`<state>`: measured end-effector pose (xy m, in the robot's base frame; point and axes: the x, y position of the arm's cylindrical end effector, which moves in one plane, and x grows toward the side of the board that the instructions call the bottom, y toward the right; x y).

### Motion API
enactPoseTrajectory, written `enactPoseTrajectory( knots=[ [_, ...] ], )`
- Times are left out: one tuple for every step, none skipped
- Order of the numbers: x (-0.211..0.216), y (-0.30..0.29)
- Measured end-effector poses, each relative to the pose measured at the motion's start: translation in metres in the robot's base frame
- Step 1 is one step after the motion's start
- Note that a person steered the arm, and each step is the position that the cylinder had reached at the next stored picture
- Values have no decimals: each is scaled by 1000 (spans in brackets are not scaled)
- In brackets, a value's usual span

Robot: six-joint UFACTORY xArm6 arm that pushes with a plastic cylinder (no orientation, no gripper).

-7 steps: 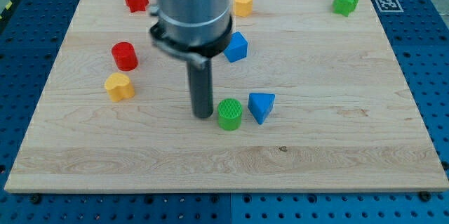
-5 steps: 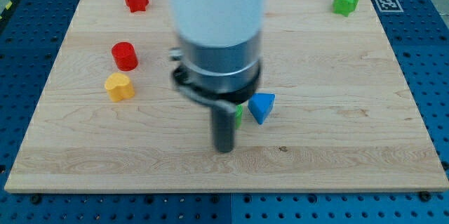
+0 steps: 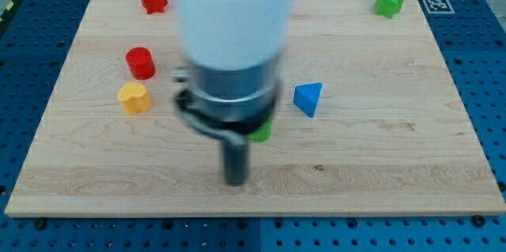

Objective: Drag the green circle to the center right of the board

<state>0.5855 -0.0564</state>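
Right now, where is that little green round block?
The green circle is mostly hidden behind the arm near the board's middle, just left and below the blue triangle; my tip sits below-left of it.

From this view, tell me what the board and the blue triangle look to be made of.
The board looks like pale wood with a smooth matte finish: grain lines and a small dark knot run across it. The blue triangle looks like plastic, evenly coloured and slightly glossy; this is only a guess, since no surface texture shows.
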Motion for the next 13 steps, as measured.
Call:
enactPoseTrajectory(
  knots=[
    [-32,-43],
    [-73,-27],
    [-81,47],
    [-82,134],
    [-81,183],
    [-67,154],
    [-42,127],
    [-25,172],
    [-38,229],
    [-90,262],
    [-70,262],
    [-55,262],
    [-82,262]
  ],
)
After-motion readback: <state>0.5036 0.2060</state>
